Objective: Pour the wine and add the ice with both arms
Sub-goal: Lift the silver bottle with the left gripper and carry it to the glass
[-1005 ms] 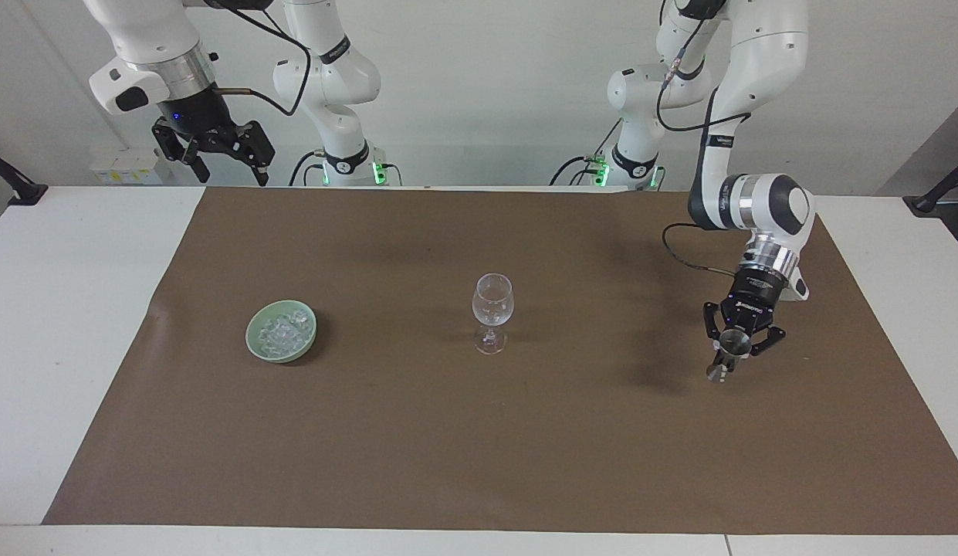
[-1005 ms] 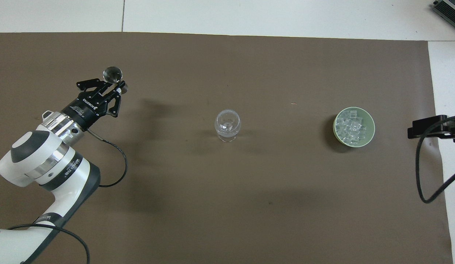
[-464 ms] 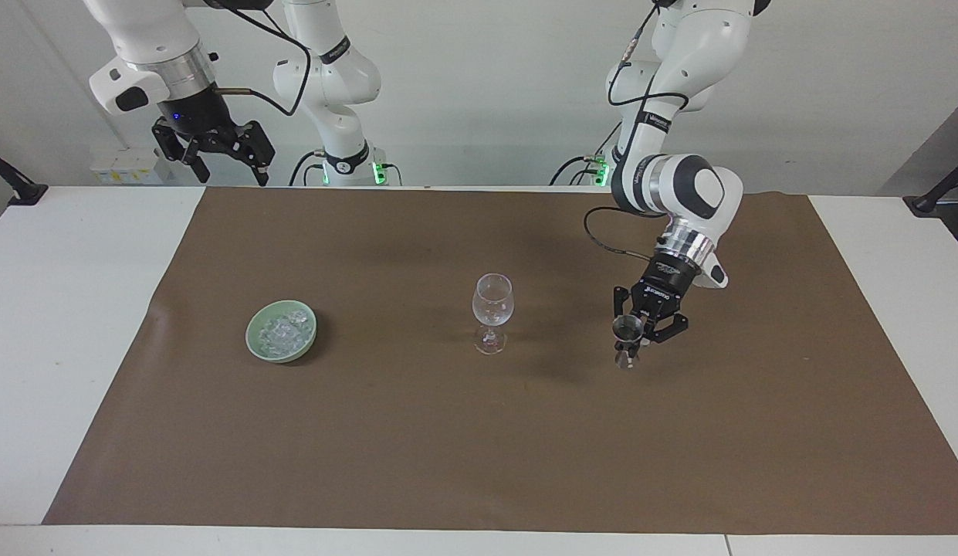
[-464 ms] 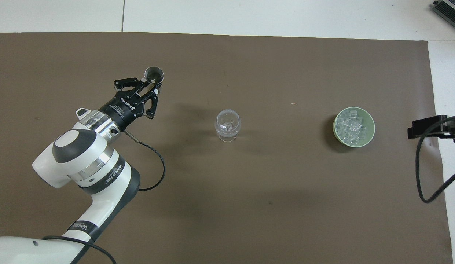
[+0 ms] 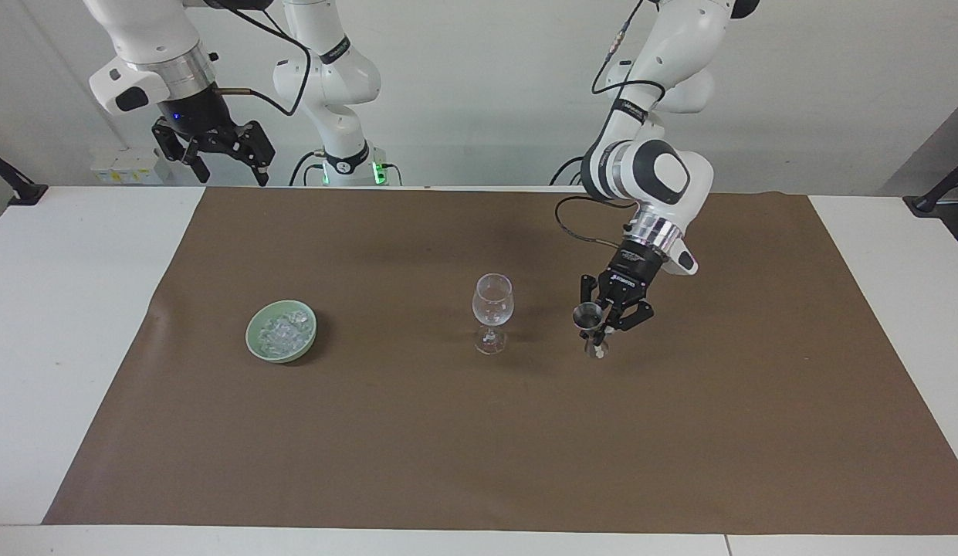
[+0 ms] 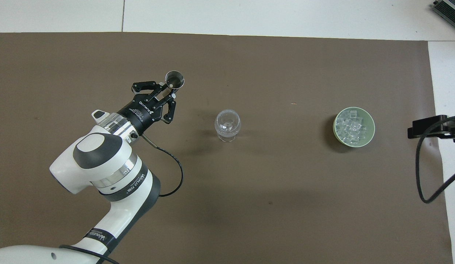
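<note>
Bright, even overhead light; soft shadows on mat (image 5: pixel 479 432); pics sharp, no glare.

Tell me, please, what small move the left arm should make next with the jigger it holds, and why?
Probably carry it on sideways until it is over the glass, then tip. The left gripper is shut on the jigger, upright and raised above the mat beside the glass, toward the left arm's end, so its mouth is not yet over the rim. The right gripper waits, open.
</note>
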Robot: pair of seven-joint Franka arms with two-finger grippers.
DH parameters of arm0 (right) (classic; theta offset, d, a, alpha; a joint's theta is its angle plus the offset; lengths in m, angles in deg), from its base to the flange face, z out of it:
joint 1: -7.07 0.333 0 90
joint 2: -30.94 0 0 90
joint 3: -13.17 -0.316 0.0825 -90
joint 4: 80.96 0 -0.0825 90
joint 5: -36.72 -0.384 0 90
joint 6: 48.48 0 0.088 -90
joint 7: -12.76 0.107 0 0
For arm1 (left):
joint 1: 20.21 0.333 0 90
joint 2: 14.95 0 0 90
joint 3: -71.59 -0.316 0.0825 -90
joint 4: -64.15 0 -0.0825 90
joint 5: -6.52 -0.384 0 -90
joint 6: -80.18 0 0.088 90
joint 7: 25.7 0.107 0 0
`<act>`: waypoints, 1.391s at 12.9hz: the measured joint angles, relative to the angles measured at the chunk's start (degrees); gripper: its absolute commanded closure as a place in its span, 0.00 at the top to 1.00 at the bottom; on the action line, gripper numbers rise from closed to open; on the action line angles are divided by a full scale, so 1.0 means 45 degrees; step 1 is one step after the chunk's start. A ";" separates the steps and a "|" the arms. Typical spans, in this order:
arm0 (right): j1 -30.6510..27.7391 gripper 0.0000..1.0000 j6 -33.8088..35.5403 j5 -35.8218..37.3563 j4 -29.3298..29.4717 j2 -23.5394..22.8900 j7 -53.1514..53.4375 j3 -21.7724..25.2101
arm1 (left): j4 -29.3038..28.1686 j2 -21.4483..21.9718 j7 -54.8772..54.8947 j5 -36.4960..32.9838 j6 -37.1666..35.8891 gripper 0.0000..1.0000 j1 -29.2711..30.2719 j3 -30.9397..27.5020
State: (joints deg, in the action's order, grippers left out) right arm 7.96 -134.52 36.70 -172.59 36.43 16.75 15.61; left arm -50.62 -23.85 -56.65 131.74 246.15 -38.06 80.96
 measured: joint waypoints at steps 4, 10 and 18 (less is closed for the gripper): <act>0.0000 1.00 0.0000 0.0000 0.0000 0.0000 0.0000 0.0000 | 0.0157 0.0001 0.0255 -0.0003 0.0818 0.00 -0.0691 0.0096; 0.0000 1.00 0.0000 0.0000 0.0000 0.0000 0.0000 0.0000 | 0.0276 0.0001 0.1523 -0.0056 0.1730 0.00 -0.1421 0.0142; 0.0000 1.00 0.0000 0.0000 0.0000 0.0000 0.0000 0.0000 | 0.0618 0.0003 0.1802 -0.1335 0.2839 0.00 -0.1995 0.0199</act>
State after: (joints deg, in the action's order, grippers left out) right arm 7.96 -134.52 36.70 -172.59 36.43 16.75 15.61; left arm -47.84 -23.84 -48.54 125.73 258.92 -47.04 81.86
